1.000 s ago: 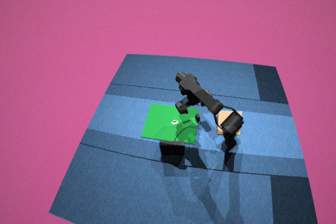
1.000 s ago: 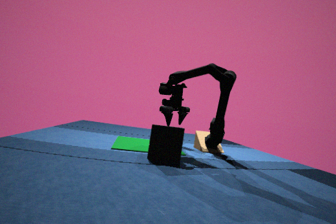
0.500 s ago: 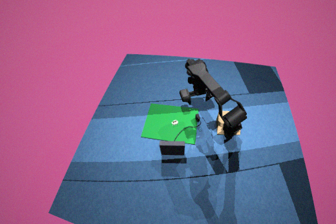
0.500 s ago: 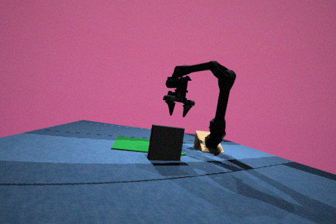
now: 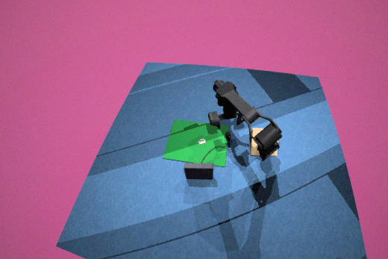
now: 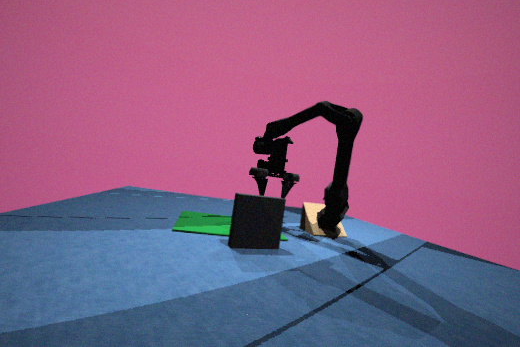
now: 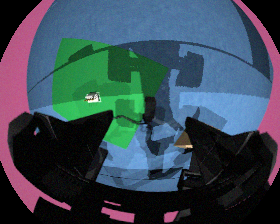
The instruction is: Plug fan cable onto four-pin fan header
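The green board lies flat, with the small white header near its middle. The black fan box stands at the board's front edge. A thin dark cable curves from the box side to a small dark piece at the board's right edge, seemingly the plug; its details are too small to tell. My gripper is open and empty, pointing down above that right edge. In the wrist view the dark piece appears between the fingertips, well beyond them.
A tan wedge block stands right of the board, by the arm's base. The black fan box is the tall thing nearest the board. Arm shadows fall across the board and the blue table top.
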### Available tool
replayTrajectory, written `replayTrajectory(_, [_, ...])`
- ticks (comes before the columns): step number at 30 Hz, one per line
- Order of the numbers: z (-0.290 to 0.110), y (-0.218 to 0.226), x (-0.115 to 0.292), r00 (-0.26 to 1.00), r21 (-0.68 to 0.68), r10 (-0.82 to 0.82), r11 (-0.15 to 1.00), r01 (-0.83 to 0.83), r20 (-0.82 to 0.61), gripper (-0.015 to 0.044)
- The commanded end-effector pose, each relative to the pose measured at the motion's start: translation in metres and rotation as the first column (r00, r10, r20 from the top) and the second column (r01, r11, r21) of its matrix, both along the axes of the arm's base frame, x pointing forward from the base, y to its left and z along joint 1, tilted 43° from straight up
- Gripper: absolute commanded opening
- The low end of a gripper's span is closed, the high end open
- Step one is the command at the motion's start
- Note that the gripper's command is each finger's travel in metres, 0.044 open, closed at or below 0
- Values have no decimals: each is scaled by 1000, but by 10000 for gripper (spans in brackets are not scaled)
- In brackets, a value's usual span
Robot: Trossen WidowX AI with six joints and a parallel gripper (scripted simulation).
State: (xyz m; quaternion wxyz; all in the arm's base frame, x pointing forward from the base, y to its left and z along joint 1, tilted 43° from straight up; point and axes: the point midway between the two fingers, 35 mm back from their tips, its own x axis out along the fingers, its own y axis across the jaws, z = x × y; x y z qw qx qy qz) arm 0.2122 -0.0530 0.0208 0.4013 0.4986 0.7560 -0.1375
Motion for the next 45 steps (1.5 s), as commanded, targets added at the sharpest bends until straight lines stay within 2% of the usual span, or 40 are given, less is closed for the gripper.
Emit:
replayTrajectory(1, [-17, 19, -9, 1000, 5, -4, 1000, 4, -2, 440])
replayTrajectory(42, [-54, 52, -18, 1000, 7, -4, 1000, 4, -1, 440])
replayTrajectory(45, [-52, 51, -17, 1000, 1, 1, 1000, -1, 8, 361])
